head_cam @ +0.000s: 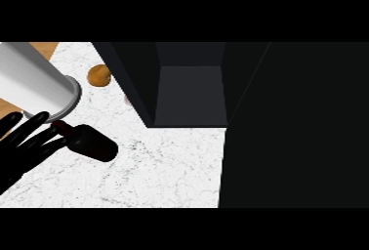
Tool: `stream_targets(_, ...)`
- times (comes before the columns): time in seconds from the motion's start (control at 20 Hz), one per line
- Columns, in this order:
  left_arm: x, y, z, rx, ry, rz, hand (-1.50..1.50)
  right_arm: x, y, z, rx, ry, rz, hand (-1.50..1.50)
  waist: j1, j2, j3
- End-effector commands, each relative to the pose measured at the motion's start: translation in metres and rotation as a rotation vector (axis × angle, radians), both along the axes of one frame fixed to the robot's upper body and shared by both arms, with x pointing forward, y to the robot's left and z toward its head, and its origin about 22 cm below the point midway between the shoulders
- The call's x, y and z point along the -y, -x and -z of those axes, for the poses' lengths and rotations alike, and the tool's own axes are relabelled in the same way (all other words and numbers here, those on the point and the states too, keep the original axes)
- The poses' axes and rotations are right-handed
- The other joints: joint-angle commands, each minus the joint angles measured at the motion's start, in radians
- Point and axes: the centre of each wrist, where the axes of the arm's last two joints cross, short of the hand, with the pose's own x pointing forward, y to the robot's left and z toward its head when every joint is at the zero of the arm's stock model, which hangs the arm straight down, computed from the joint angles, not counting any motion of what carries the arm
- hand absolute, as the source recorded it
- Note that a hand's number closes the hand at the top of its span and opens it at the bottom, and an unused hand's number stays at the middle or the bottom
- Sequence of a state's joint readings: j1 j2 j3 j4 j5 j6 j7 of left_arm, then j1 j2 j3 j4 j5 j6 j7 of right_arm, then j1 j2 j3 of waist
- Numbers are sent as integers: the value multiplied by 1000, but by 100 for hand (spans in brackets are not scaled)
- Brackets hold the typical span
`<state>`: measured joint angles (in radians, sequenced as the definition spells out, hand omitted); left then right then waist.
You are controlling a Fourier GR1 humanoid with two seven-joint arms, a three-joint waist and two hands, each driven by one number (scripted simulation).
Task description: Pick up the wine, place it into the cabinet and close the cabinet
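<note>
At the left edge of the white marbled surface [166, 171], the left hand [25, 141] spreads its fingers straight, holding nothing, its fingertips just beside the neck of the dark wine bottle [90, 141], which stands upright close to the left edge. A grey-white cylindrical container stands behind it. The open black cabinet [191, 93] stands toward the far edge, a brown rounded object [99, 76] beside it.

Dark glass wine bottle [92, 142] standing on the white marbled counter [166, 171], left of the open dark cabinet [191, 97]. Black left hand [25, 141] just left of the bottle. Round brown bread roll [99, 76] farther back.
</note>
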<state>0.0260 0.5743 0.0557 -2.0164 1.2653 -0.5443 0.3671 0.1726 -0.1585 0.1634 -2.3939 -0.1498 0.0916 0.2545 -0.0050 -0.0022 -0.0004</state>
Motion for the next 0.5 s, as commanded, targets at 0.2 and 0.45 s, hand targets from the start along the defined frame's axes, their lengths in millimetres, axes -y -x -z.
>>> stream_targets(0.2,-18,17,-28,-61,13,-2,-150,-13,14,-26,-7,3,-3,-150,9,0,0)
stream_targets(0.45,-40,10,-47,-77,26,-37,-150,-14,20,-32,-13,-12,5,-150,6,0,0)
